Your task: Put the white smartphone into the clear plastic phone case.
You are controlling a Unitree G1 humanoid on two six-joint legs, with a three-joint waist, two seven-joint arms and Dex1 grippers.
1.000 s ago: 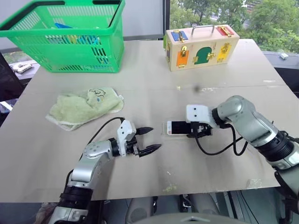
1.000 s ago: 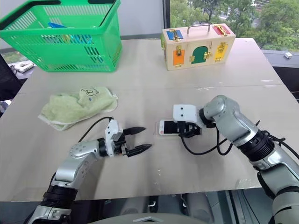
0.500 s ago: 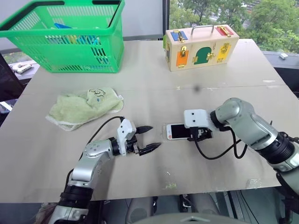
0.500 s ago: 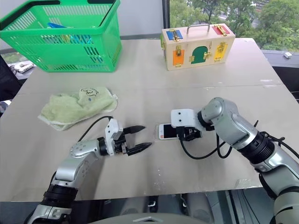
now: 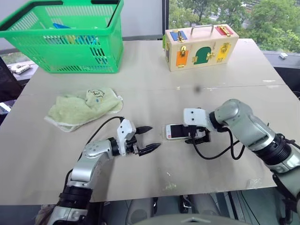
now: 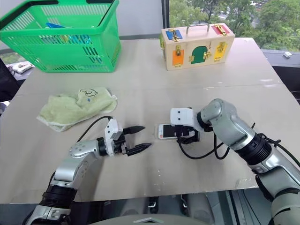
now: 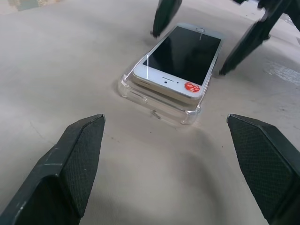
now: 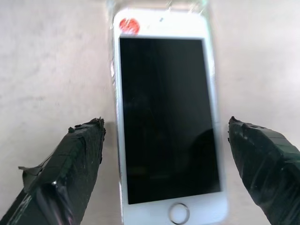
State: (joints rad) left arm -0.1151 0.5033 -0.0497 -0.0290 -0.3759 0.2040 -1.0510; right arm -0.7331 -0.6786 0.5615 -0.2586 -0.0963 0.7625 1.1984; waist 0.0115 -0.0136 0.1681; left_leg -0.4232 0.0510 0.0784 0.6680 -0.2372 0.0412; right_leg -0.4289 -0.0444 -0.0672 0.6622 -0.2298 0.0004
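Fingers of the right gripper (image 5: 200, 136) stand wide apart, one on each side of the white smartphone (image 5: 177, 131), holding nothing. The left gripper (image 5: 149, 139) has its black, textured fingers (image 7: 70, 159) spread too, empty, pointing at the phone's short end from nearby.

All of it rests on a matte beige tabletop (image 5: 154, 89) with a seam across it; beyond the far edge, windows show green trees.

At about 10 o'clock from the phone lies a crumpled pale-green terry towel (image 5: 84, 108) with a small embroidered figure. At the far left corner, a bright green mesh plastic shopping basket (image 5: 70, 40) with black handles. At 12 o'clock stands a wooden latch box (image 5: 201, 47) with coloured doors, brass fittings and a metal handle.

The phone lies flat, black screen up, white bezels, rounded corners, a round home button and a red sticker on the opposite bezel. It lies loosely on the clear plastic phone case (image 7: 140, 93), not yet seated, and the case's glossy rim sticks out past the sticker end.
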